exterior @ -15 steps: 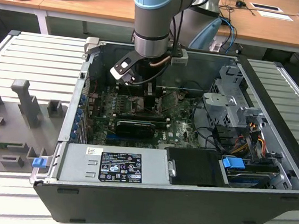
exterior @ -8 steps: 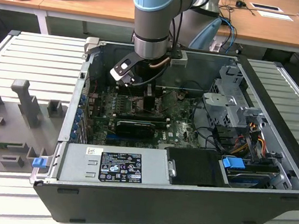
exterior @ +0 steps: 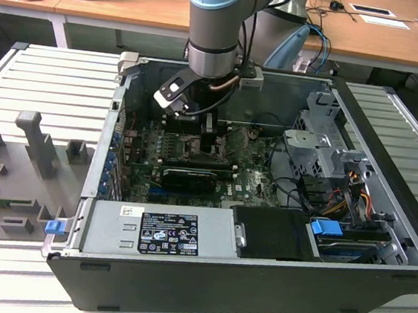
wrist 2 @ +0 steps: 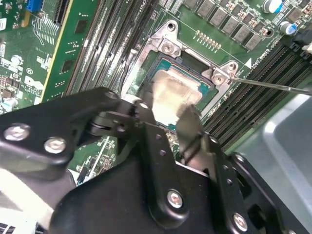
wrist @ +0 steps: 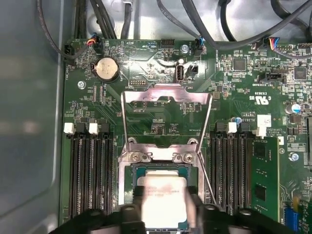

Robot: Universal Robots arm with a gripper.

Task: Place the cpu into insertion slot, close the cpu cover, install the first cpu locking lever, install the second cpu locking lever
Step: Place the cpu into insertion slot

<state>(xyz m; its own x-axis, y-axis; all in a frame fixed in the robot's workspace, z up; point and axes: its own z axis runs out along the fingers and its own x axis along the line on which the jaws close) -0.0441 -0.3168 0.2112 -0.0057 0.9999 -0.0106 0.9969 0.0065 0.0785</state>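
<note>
First wrist view frames showed the small, flat, dull-silver square cpu (wrist: 163, 200) sitting within the square black insertion slot (wrist: 146, 169), with the black fingers (wrist: 138, 195) of the gripper (wrist: 165, 197) open on either side of it. Whether the chip was fully seated could not be told. The thin silvery cpu cover (wrist: 146, 93), a frame plate with a large square cutout, lay swung open over the green circuit board (wrist: 234, 73), hinged at the slot's metal rim. In the second wrist view a thin metal lever rod (wrist 2: 273, 85) stood clear of the socket. Long black memory slots (wrist: 87, 170) flanked the socket on both sides. In the exterior view the grey-and-blue robot arm (exterior: 215, 23) reached down into the open black computer case (exterior: 255, 288).
</note>
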